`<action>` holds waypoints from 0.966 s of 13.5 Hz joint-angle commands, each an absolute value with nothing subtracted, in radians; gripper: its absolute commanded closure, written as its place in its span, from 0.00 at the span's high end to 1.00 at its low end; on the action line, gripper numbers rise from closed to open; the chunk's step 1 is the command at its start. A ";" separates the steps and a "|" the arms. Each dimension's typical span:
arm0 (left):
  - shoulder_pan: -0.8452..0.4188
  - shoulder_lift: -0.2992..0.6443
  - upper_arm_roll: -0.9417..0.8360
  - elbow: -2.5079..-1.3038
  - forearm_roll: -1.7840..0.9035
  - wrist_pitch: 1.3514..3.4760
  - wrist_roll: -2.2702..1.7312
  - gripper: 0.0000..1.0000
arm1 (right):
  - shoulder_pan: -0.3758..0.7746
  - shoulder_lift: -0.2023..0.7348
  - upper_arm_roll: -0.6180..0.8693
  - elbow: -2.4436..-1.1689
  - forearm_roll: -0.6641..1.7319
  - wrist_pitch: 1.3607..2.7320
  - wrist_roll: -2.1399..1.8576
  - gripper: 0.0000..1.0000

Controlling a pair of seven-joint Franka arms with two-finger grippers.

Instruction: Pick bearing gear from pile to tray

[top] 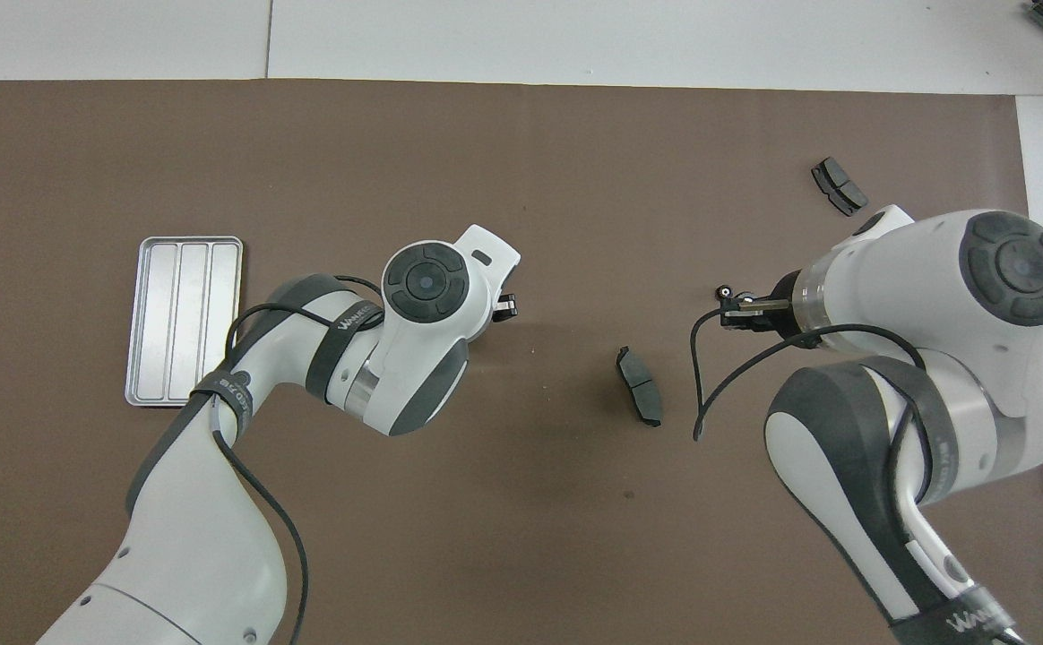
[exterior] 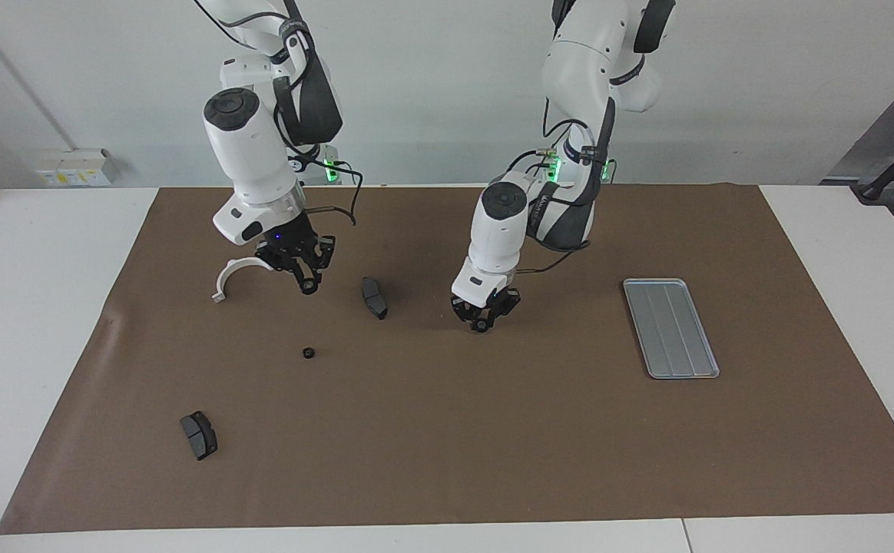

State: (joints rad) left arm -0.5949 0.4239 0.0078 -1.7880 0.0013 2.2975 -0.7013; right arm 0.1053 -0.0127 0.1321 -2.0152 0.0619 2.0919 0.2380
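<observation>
1. Facing view: the ring (exterior: 308, 353) lies on the desk, well apart from the tray (exterior: 670, 328).
2. Right gripper (exterior: 309, 287) and left gripper (exterior: 481, 326): jaws unreadable.
3. Risk: tiny ring could slip a pinch.

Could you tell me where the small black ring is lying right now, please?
In the facing view, the small black ring lies alone on the brown mat, toward the right arm's end, farther from the robots than the right hand.
</observation>
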 commanded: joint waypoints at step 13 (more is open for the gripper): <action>-0.074 0.261 -0.002 -1.847 -0.040 2.074 0.133 0.11 | 0.475 0.314 0.140 -1.685 -0.063 2.135 0.853 0.00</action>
State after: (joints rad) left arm -0.1297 0.2984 0.0096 -1.7990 -0.0105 2.0718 0.0347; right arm 0.4572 0.2324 0.1376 -1.7852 -0.0306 2.1392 0.7966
